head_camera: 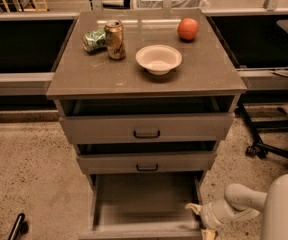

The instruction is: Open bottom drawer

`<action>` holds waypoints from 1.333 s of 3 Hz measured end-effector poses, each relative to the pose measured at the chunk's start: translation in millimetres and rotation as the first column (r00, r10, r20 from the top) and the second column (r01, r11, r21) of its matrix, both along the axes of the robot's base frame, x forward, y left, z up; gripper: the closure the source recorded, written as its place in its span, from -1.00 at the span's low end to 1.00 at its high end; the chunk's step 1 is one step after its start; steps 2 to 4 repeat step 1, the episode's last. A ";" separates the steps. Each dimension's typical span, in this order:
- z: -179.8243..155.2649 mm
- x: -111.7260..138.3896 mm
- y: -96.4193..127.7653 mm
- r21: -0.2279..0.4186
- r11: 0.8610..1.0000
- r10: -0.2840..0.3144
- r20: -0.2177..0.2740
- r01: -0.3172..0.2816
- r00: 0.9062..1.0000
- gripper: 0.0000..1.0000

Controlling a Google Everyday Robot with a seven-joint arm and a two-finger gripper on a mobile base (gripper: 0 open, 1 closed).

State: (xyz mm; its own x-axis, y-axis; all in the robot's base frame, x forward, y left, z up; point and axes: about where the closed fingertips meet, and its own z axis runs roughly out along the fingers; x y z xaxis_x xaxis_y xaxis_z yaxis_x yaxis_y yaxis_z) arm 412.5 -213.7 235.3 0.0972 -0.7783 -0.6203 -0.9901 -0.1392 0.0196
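One view only. The cabinet (84, 76) is seen from above and in front, tilted down, fairly near. The gripper (201, 220) is framed at lower right, beside the bottom drawer (144, 199).

White arm (244, 198) bent low at lower right, wrist pointing left, pincer (200, 219) at its tip
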 end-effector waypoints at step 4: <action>-0.1 -0.1 0.1 0.000 1.000 0.000 0.000 0.000 1.000 -1.00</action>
